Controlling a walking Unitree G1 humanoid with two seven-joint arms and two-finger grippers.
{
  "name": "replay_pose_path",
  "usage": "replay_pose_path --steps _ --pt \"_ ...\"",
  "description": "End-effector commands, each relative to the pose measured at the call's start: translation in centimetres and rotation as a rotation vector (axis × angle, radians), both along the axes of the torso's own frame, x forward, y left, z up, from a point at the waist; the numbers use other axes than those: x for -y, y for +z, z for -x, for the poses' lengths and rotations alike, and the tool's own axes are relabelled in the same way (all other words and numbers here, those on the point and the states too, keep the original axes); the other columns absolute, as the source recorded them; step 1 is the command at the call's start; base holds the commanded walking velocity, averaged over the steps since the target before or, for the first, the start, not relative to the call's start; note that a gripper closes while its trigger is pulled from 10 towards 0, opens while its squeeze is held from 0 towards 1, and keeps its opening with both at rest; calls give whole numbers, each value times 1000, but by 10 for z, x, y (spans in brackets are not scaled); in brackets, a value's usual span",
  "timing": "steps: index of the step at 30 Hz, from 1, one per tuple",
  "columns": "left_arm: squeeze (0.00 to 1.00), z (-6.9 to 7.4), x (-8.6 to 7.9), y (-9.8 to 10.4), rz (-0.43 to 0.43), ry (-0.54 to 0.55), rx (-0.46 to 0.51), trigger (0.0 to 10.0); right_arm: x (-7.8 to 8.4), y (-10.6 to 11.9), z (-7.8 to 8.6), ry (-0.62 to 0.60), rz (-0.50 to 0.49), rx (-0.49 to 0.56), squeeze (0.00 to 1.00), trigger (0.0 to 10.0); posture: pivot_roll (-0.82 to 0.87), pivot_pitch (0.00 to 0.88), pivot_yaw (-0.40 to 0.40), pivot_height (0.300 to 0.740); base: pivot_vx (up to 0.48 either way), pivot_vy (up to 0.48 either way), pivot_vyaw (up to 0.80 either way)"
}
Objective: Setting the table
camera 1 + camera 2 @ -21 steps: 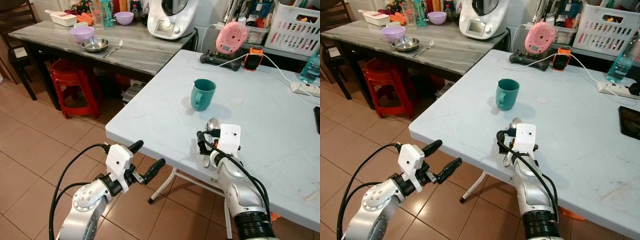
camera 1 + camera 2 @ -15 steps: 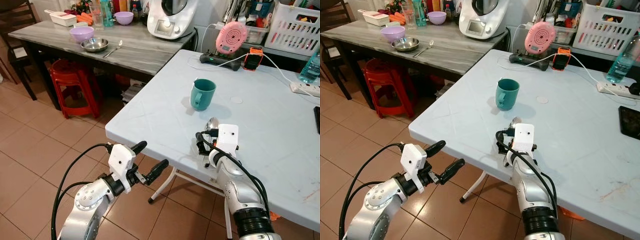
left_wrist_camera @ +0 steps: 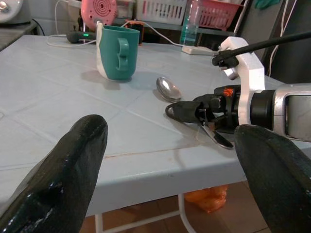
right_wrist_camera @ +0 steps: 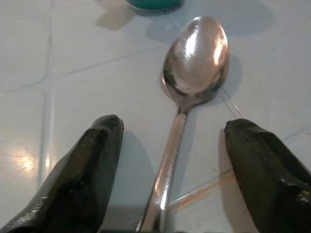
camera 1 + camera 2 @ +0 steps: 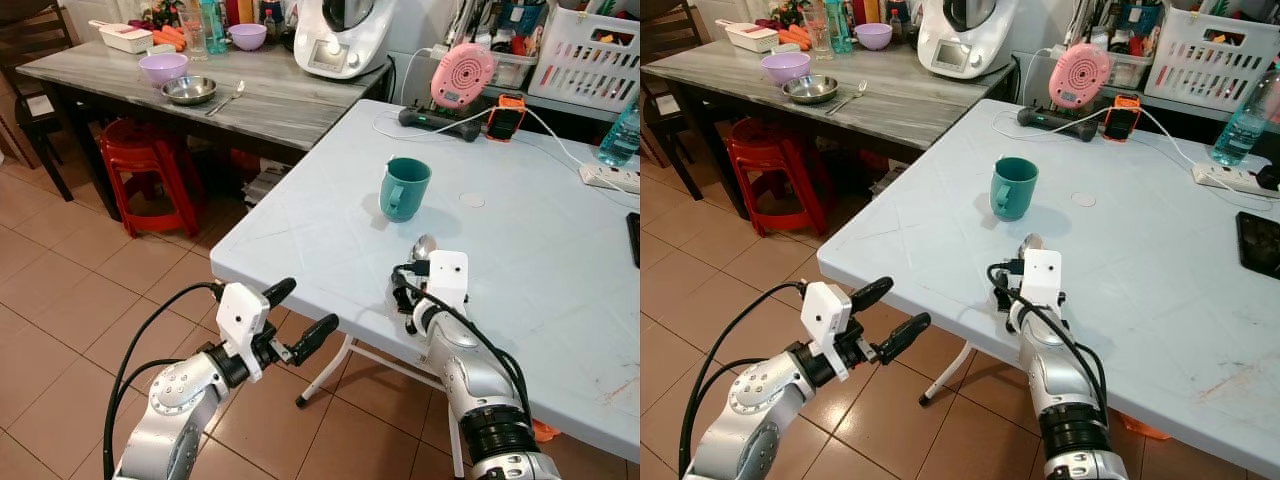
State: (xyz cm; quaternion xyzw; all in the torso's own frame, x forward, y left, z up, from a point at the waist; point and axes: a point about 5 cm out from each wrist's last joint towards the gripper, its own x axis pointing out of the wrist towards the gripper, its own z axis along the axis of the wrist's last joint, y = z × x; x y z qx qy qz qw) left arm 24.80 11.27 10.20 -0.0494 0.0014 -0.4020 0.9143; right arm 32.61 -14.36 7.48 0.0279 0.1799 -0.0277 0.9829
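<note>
the right gripper (image 4: 165, 170) is sitting low over the near edge of the white table (image 5: 540, 240), its two black fingers (image 4: 82, 170) spread wide, one on each side of the spoon (image 4: 194, 63). the spoon is lying flat on the table, bowl face up, with nothing pinching it. the left gripper (image 5: 295, 318) is hanging off the near left side of the table, over the floor, fingers also spread and holding nothing.

risk, as a judgement: the spoon handle is thin and is lying flush on the surface, so fingers closing too high are likely to slide over it, and fingers closing off-centre are likely to push it sideways or spin it. the spoon is also close to the near table edge, so a nudge toward the robot could be sending it off the table. a drag to the far side could be bumping the green mug (image 5: 404, 187).

orientation: the spoon's long axis is running near to far. the bowl is pointing to the far side, toward the mug, which is standing near but apart from it. the handle is pointing back toward the robot, passing between the right gripper's fingers.
</note>
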Motion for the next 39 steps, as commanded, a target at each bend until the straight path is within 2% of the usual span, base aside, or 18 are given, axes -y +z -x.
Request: replay_pose_path --steps 1,19,30,39 --pt "0 -1 1 4 2 -16 10 10000 2 3 -4 -14 -2 5 0 0 65 0 -30 740 0 0 0" --pt "0 6 10 1 7 -111 -21 10000 13 -7 -2 -80 -61 -59 0 0 47 0 -14 740 0 0 0" --pt "0 7 12 2 8 -140 -34 10000 11 -9 -1 -86 -74 -73 0 0 50 0 -17 740 0 0 0" --pt "0 6 14 4 -1 -153 -29 10000 8 -14 1 -113 -133 -108 0 0 55 0 -22 740 0 0 0"
